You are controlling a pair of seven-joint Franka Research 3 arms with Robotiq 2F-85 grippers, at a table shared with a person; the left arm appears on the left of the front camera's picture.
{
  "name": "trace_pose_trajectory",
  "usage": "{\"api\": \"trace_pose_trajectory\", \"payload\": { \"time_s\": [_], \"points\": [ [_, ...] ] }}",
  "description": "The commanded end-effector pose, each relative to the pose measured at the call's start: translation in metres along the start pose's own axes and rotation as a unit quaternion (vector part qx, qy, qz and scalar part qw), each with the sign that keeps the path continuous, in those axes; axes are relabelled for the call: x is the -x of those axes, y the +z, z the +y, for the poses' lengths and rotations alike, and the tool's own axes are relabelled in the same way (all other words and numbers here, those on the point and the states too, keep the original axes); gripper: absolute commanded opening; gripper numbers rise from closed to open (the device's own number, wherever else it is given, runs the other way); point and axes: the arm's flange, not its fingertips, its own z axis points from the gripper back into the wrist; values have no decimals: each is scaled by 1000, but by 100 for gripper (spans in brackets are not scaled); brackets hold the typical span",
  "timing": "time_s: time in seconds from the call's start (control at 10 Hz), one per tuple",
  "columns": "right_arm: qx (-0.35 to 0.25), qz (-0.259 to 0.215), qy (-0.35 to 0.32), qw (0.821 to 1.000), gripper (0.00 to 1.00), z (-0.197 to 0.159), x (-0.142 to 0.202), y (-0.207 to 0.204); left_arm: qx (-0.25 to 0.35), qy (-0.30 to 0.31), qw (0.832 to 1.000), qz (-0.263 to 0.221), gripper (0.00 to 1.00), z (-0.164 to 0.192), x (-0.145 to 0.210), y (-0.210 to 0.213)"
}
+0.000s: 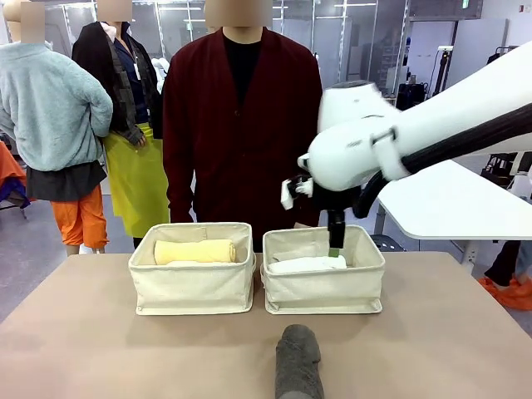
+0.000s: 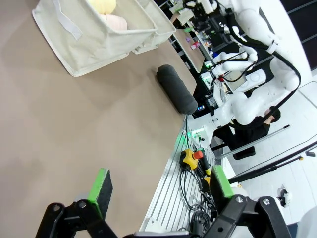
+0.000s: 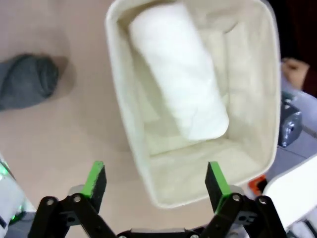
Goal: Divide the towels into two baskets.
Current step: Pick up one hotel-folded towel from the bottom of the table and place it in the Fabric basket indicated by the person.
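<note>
Two cream canvas baskets stand side by side across the table. In the left basket [image 1: 192, 283] lies a pale yellow towel [image 1: 195, 250], with a cream one [image 2: 115, 21] beside it in the left wrist view. A white towel [image 1: 307, 264] lies in the right basket [image 1: 323, 287]. My right gripper [image 1: 335, 241] hangs open just above that basket [image 3: 124, 119], over its near rim, apart from the white towel [image 3: 181, 74]. The dark grey towel [image 1: 298, 362] lies on the table near the front edge. My left gripper [image 2: 161, 187] is open and holds nothing, well away from the grey towel [image 2: 177, 89].
A person in a dark red cardigan [image 1: 241, 125] stands right behind the baskets, with one hand [image 3: 297, 67] near the right basket's far side. Bare brown tabletop [image 1: 100, 349] spreads in front of the baskets. A white side table [image 1: 457, 204] stands at the right.
</note>
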Motion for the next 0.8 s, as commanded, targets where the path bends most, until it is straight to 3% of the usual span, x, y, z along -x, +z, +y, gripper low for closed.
{"api": "trace_pose_trajectory", "payload": {
  "time_s": [0.0,0.1,0.3,0.5,0.7],
  "points": [
    [-38,-88,-60,994,100,31,75,3,-3,-3,1000,6,100,-4,2,3],
    [-67,-126,-100,985,100,42,106,4,-3,-3,1000,6,100,-4,2,3],
    [-127,-232,-191,945,100,62,170,14,-3,-3,1000,6,100,-4,2,3],
    [-200,-341,-271,878,100,81,245,29,-3,-3,1000,6,100,-4,2,3],
    [-271,-411,-329,806,100,99,328,23,-3,-3,1000,6,100,-4,2,3]
  ]
}}
